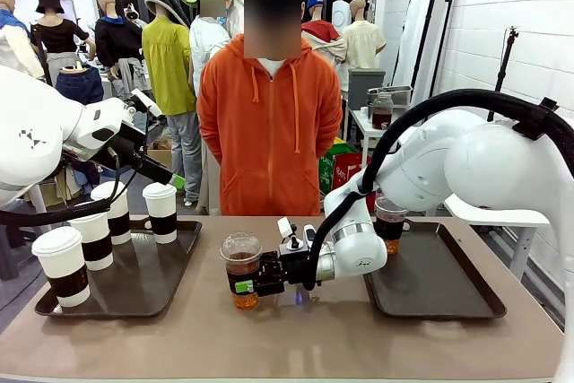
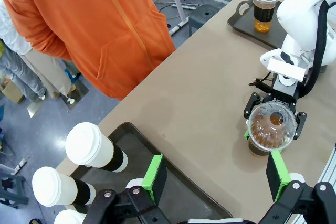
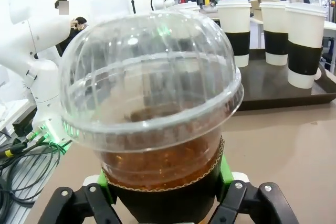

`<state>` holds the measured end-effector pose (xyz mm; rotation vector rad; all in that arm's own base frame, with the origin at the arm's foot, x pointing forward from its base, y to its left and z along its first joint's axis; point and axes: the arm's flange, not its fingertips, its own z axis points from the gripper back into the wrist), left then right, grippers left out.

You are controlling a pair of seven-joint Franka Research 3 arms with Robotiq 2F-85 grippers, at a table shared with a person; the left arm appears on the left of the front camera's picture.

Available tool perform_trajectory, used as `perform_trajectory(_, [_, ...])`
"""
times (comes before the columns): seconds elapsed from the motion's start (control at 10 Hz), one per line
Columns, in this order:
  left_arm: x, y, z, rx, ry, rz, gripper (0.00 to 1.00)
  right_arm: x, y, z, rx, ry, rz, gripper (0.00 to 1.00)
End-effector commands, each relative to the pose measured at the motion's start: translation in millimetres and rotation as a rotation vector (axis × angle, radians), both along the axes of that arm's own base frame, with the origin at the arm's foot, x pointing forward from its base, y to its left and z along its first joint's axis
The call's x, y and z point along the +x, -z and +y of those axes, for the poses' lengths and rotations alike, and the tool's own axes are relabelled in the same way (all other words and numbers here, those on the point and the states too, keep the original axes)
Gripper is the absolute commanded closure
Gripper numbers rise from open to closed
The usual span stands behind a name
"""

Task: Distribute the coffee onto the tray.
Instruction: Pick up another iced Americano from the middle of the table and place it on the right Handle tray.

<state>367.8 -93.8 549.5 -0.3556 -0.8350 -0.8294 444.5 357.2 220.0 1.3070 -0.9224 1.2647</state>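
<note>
On the left of the surface (image 1: 296, 329) sits a dark tray (image 1: 134, 289) carrying the four white paper cups (image 1: 63, 265) with brown bands, and above it hangs the left pincer (image 2: 215, 174), its green-padded fingers spread wide and holding nothing. Near the middle of the surface stands a clear dome-lidded cup (image 1: 241, 268) of brown liquid, on bare tabletop between the two trays. The right pincer (image 1: 244, 284) reaches across to it from the right, its fingers set either side of the cup's lower part; the pads look pressed against the dark band around the cup, so I judge it to be grasping the cup or just closing on it. Farther right, the second tray (image 1: 439, 284) holds the other dome-lidded cup (image 1: 390, 221) at its far corner. As I read it, one iced coffee is delivered to the right tray, a second is being dealt with, and the paper cups are already in place on the left tray. The front view shows both trays and the person in an orange hoodie (image 1: 269, 123) standing behind; the left wrist view looks down into the cup's dome and shows the fingers flanking it; the right wrist view shows pad contact up close.
</note>
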Motion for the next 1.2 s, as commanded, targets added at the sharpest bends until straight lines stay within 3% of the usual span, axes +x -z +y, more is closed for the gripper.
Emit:
perform_trajectory(0.0, [0.8,2.1,2.0,-0.010,0.003,0.004,0.00,1.5,-8.6,2.2,-0.001,-0.035,0.016,0.17])
perform_trajectory(0.4, [0.8,2.1,2.0,-0.010,0.003,0.004,0.00,-2.0,-35.6,-15.2,0.024,-0.037,0.006,0.17])
perform_trajectory(0.8, [0.8,2.1,2.0,-0.010,0.003,0.004,0.00,-4.7,-83.7,-66.5,0.055,0.010,0.004,0.17])
perform_trajectory(1.1, [0.8,2.1,2.0,-0.010,0.003,0.004,0.00,-23.8,-109.8,-115.8,0.024,0.019,0.017,0.17])
